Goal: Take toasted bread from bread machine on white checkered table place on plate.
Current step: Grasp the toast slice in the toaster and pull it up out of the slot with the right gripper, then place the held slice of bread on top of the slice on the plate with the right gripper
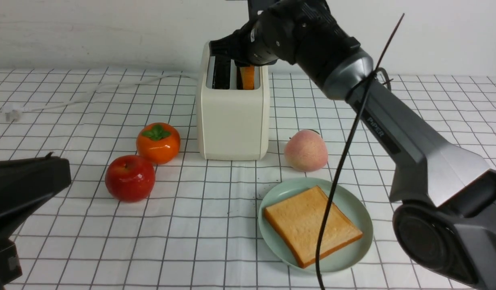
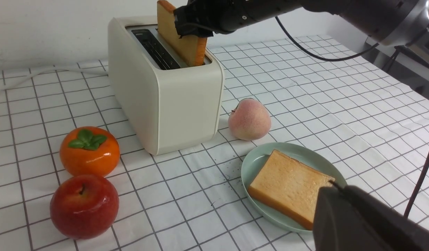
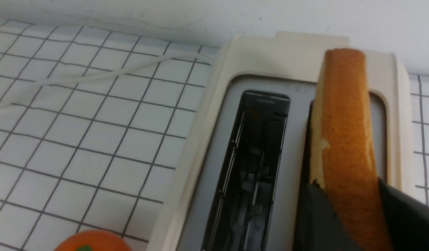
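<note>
Pinching the upright golden, orange-crusted toast slice [image 3: 343, 122] in the boxy cream toaster [image 1: 231, 121] — black right gripper [image 3: 350, 198] clamped across its faces; looks light, soft, crumbly — squeeze gently.

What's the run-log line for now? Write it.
right gripper: shut on upright golden toast slice | cream-white boxy toaster: left slot empty | round mint-green plate: flat toast slice on it | left gripper: shut
</note>
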`<state>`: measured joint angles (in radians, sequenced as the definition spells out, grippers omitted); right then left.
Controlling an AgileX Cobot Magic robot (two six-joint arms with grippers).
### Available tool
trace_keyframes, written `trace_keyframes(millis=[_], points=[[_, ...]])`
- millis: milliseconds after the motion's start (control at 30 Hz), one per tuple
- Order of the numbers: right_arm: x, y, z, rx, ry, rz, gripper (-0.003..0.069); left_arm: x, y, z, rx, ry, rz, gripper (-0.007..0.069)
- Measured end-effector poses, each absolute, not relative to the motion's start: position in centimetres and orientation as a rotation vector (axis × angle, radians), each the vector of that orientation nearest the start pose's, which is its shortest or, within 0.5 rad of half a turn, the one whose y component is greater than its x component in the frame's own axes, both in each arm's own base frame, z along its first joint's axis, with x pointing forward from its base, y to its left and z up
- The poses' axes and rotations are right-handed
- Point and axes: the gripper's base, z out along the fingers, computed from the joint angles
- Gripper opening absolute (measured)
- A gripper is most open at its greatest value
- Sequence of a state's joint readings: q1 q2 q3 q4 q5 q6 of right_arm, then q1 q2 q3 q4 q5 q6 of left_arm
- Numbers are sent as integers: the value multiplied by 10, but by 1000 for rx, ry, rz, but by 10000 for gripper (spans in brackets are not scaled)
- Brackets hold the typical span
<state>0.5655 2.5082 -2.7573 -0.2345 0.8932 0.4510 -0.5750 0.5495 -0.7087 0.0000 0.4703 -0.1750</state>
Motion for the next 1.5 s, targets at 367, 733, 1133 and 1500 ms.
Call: trace_keyframes(millis=[367, 733, 1133, 1500], points=[[434, 275, 402, -236, 2016, 377, 112, 89, -58, 366, 363, 1790, -534, 1], [308, 213, 536, -461, 1951, 362, 112, 89, -58, 366, 362, 1790, -535, 5], [228, 121, 480, -382, 2294, 248, 112, 89, -57, 365, 363, 1797, -533, 5], [261, 111, 323, -249, 2383, 872, 112, 88, -57, 363, 368, 1818, -527, 5]])
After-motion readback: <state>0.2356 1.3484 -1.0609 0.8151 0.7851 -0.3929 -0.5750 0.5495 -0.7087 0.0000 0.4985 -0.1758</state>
